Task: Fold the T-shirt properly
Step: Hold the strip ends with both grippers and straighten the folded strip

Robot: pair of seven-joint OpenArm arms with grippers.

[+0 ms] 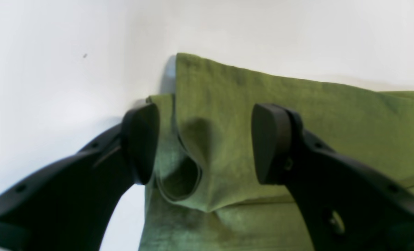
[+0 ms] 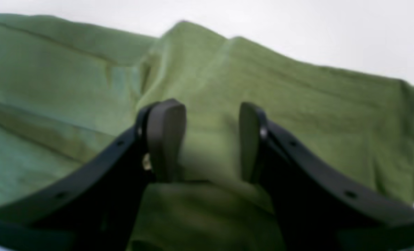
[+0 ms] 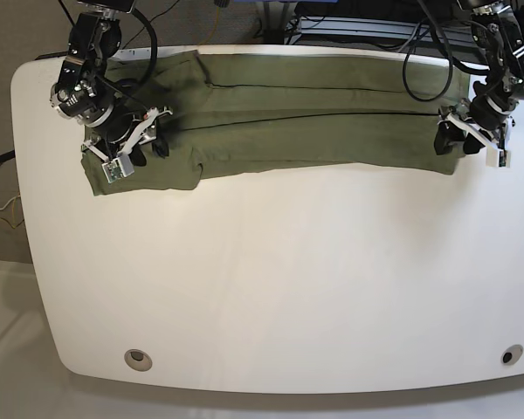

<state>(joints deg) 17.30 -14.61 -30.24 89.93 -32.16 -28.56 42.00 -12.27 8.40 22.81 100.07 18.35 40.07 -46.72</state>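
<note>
We're looking at 2 grippers working over 1 olive-green T-shirt [image 3: 288,144], and the cloth is lying in a long, wide band across the far part of the white table [image 3: 271,279]. The right gripper [image 2: 210,141] is hovering at the left end of the band in the base view, while the left gripper [image 1: 207,144] is sitting over the right end.

Up close on the left gripper now: its 2 fingers are standing wide apart, released, with a corner flap of the T-shirt showing in the gap between them. Nothing is being clenched here; the fabric is lying loose, its edge curling into a small open fold near the left finger in the wrist view. Whether the fingertips are brushing the cloth, I cannot tell.

Over to the right gripper: its 2 fingers are also standing apart, with a narrower-looking gap in the wrist view, and they are pointing down over rumpled fabric. Green cloth is filling the space between and beneath them, but the jaws aren't closing on it. Contact at the tips is again impossible to tell.

The band itself is showing long creases running left to right, and its near edge is dipping toward the near side at the left end, beneath the right gripper. The far side is partly hiding behind the arms.
</note>
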